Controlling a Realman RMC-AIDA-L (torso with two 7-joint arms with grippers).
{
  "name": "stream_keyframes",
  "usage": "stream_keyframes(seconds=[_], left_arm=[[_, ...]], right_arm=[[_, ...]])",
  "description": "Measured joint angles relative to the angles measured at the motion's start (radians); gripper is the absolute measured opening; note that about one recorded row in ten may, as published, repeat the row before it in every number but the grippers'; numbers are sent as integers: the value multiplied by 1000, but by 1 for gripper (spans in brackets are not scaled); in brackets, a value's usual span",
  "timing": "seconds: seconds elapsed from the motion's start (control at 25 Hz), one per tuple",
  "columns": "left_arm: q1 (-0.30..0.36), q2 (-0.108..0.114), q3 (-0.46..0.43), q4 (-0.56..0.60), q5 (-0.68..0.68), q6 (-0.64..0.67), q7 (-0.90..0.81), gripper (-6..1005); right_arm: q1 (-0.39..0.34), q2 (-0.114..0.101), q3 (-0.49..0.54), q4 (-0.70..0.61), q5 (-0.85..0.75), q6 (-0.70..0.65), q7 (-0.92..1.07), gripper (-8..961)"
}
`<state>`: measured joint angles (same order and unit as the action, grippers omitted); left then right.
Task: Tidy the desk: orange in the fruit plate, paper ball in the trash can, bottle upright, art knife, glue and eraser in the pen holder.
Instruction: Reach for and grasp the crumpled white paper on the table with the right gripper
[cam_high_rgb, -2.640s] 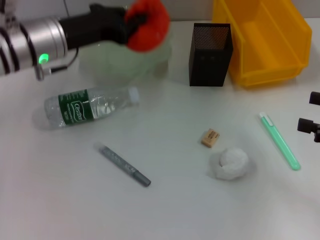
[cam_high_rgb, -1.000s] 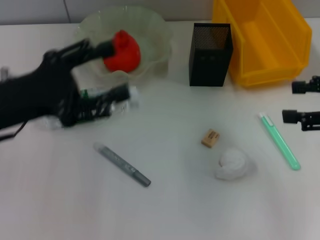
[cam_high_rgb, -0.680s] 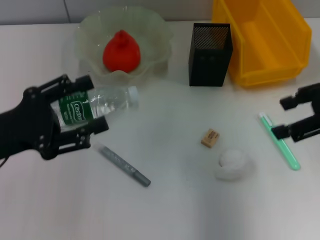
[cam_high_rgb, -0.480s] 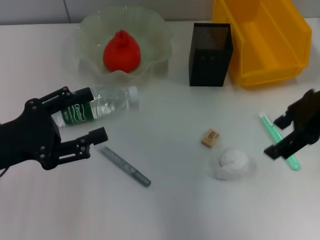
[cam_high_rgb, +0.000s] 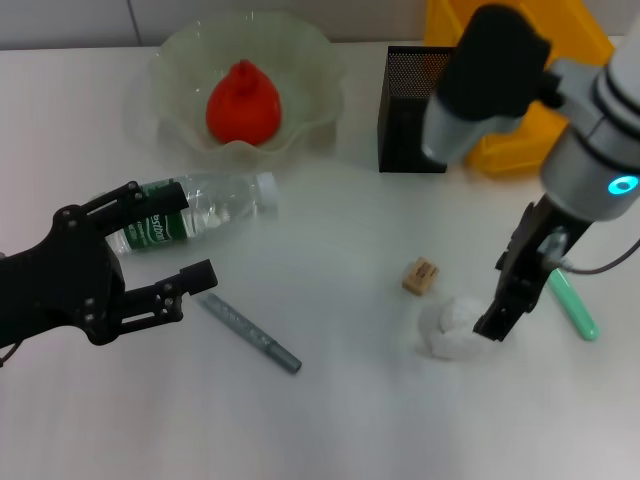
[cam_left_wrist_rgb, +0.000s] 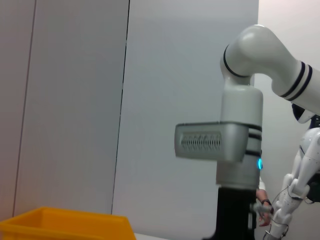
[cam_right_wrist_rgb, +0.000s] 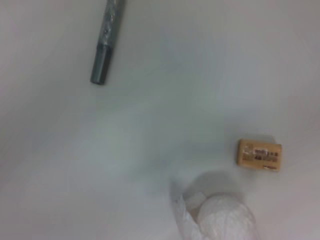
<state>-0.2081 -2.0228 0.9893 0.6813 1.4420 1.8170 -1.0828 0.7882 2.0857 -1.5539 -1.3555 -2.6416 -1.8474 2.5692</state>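
Note:
The orange (cam_high_rgb: 242, 100) rests in the pale-green fruit plate (cam_high_rgb: 310, 60) at the back left. The bottle (cam_high_rgb: 200, 210) lies on its side in front of the plate. My left gripper (cam_high_rgb: 195, 232) is open high above the bottle's label end, holding nothing. My right gripper (cam_high_rgb: 497, 322) hangs low at the right edge of the paper ball (cam_high_rgb: 455, 325) (cam_right_wrist_rgb: 220, 220). The tan eraser (cam_high_rgb: 421, 276) (cam_right_wrist_rgb: 259, 154) lies just behind the ball. The black mesh pen holder (cam_high_rgb: 420, 95) stands at the back, and the yellow trash can (cam_high_rgb: 588, 18) (cam_left_wrist_rgb: 65, 227) is partly hidden by my right arm.
A grey pen-shaped stick (cam_high_rgb: 248, 332) (cam_right_wrist_rgb: 107, 40) lies in front of the left gripper. A slim green stick (cam_high_rgb: 570, 305) lies right of the paper ball, partly behind the right arm. The right arm's bulk hangs over the back right of the table.
The orange was let go into the fruit plate and my left gripper drew back, open, to high above the bottle. My right arm swung in from the right edge to the paper ball.

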Motion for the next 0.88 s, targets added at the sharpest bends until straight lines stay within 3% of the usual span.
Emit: stream_keyframes(seconds=[0.4, 0.88], left_arm=[[-5, 2, -1, -17, 0, -8, 9, 825], [-4, 3, -11, -17, 0, -11, 13, 825]], right_arm=[[19, 3, -186, 67, 27, 106, 105, 726], [50, 5, -275, 134, 23, 179, 168, 720]])
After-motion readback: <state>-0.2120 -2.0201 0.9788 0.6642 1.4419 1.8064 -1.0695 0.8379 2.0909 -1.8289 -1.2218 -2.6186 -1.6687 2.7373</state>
